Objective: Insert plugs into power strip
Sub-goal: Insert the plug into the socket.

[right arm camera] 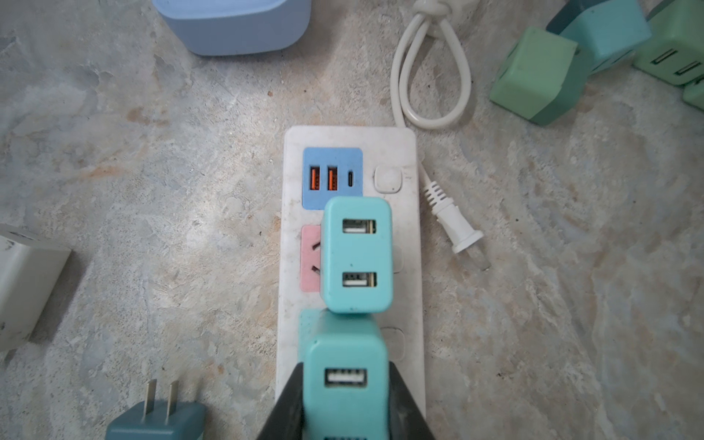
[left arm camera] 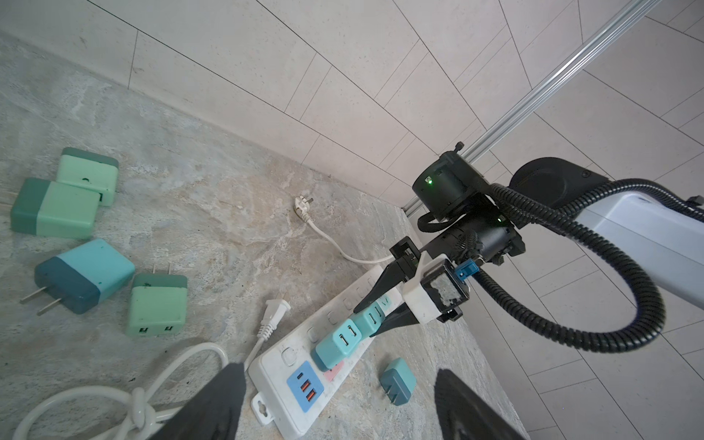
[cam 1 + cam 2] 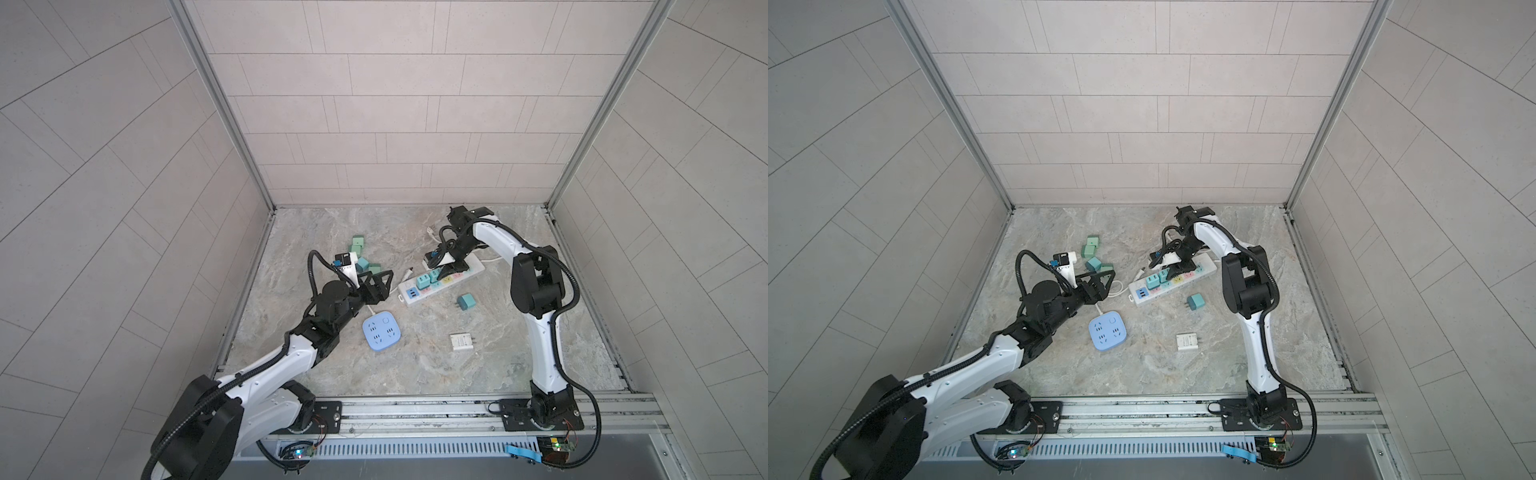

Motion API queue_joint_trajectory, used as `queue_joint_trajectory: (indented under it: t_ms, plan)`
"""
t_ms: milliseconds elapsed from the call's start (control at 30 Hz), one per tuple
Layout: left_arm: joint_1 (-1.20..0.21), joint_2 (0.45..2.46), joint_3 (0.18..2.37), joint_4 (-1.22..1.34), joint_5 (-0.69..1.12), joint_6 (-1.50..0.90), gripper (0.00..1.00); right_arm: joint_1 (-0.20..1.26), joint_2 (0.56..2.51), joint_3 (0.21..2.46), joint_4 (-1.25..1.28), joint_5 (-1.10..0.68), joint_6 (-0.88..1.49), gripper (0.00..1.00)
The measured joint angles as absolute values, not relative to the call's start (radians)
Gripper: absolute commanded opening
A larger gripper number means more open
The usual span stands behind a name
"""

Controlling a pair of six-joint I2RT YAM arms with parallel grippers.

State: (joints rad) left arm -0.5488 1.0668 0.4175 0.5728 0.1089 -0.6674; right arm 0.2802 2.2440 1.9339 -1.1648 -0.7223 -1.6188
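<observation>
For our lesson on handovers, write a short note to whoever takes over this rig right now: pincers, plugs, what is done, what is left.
Right pincer: shut on a teal plug at the strip's second socket; whether it is fully in is unclear.
Left pincer: open, empty, near the pile.
Done: first plug seated beside the USB ports.
Left: pile, lone plug, white charger.

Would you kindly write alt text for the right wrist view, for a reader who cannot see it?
The right claw grips a teal plug at the white power strip, next to a second teal plug seated at the pink socket. A loose dark teal plug lies on the marble table.
</observation>
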Motion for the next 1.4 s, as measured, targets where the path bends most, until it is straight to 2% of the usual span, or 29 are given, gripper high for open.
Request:
queue_joint_trajectory:
  t_ms: [667,700,733,800,867,1000,1067,1167,1400]
  plan:
    - [-0.552,1.067,0.424,0.579,0.116,-0.661,0.85,0.318,2.287,1.979,-1.193,-0.619,-1.592,0.00]
    - [-0.552,1.067,0.424,0.579,0.117,-0.661,0.85,0.318,2.285,1.975,-1.189,-0.620,-1.591,0.02]
    - [-0.552,1.067,0.424,0.579,0.117,-0.661,0.85,0.318,2.283,1.971,-1.185,-0.620,-1.589,0.12]
    - [-0.552,1.067,0.424,0.579,0.120,-0.661,0.85,0.318,2.277,1.964,-1.174,-0.620,-1.579,0.23]
    - [-0.553,1.067,0.424,0.579,0.121,-0.660,0.85,0.318,2.263,1.942,-1.152,-0.623,-1.562,0.39]
    - [-0.553,1.067,0.424,0.579,0.127,-0.657,0.85,0.312,2.233,1.856,-1.073,-0.622,-1.511,0.44]
    - [-0.554,1.067,0.427,0.578,0.129,-0.656,0.85,0.307,2.230,1.826,-1.042,-0.625,-1.484,0.59]
    - [-0.557,1.067,0.437,0.579,0.131,-0.653,0.85,0.294,2.206,1.798,-1.022,-0.646,-1.468,0.59]
    - [-0.568,1.075,0.441,0.578,0.134,-0.640,0.84,0.254,2.056,1.718,-0.966,-0.731,-1.435,0.49]
